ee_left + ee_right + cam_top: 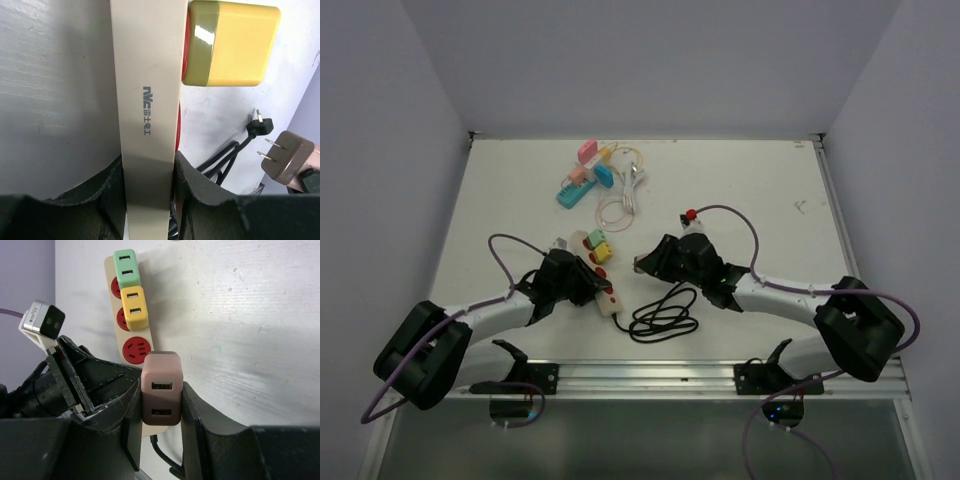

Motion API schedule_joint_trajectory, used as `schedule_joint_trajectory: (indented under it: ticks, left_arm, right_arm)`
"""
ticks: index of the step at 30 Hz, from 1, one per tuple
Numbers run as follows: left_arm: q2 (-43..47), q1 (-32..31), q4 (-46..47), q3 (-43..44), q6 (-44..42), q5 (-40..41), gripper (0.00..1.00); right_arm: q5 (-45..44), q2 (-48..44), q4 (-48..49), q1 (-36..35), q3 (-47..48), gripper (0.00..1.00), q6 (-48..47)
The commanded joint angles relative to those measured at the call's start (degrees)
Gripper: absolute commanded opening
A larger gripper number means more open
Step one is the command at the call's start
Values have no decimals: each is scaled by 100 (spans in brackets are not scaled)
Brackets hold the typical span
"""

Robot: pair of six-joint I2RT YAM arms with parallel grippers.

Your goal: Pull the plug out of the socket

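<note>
On the white tabletop (770,200) the pull itself is looking finished, and what is going on now is the carrying-off. The left gripper (582,283) is clamping the near end of the long cream plastic power strip with red sockets (145,90), its jaws pressing on both sides and pinning it in place. The strip's long axis is running from far-left to near-right.

The right gripper (648,264) is closing firmly on the boxy mauve-pink USB charger plug (161,395), squeezing its two side faces. The plug is sitting just beside the strip's near end, on its right, and apart from it. Its two bare metal prongs (272,149) are showing in open air, and the round red socket (136,347) nearest the grippers is standing empty.

The plug's prong-to-port axis is lying crosswise to the strip. The USB ports are facing back at the right wrist camera, and the prongs are pointing toward the strip's socket face, leftward as far as I can judge from these angles.

Next, the right arm is needing to draw the plug further right, clear of the coiled black cable (665,315), and set it down. Meanwhile the left should go on holding the strip steady.
</note>
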State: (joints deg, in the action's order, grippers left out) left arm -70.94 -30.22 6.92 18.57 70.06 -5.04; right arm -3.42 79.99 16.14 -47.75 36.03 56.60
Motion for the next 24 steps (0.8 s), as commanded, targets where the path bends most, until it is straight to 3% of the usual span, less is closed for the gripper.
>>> schedule_joint_trajectory:
  ticks: [1,7,15,19,24]
  left_arm:
    - [-342,69,-1456,-126,-54,1207,0]
    - [-351,69,-1307,-46,-352,1005,0]
    - [-157,69,-877,129,-1450,348,0]
    - [-175,69,-552,130,-1741,-49,0]
    - [-227,69,-323,68,-1803,-366,0]
  right_arm:
    - [-168,-45,-446,-7,124,0,-193]
    - [219,-334,276,686,-439,0,-122]
    - [579,-967,-155,2742,-729,0,-781]
    - [1035,-469,-138,3761,-606,0,-922]
    - [1713,122,152,4019,-369,6,-958]
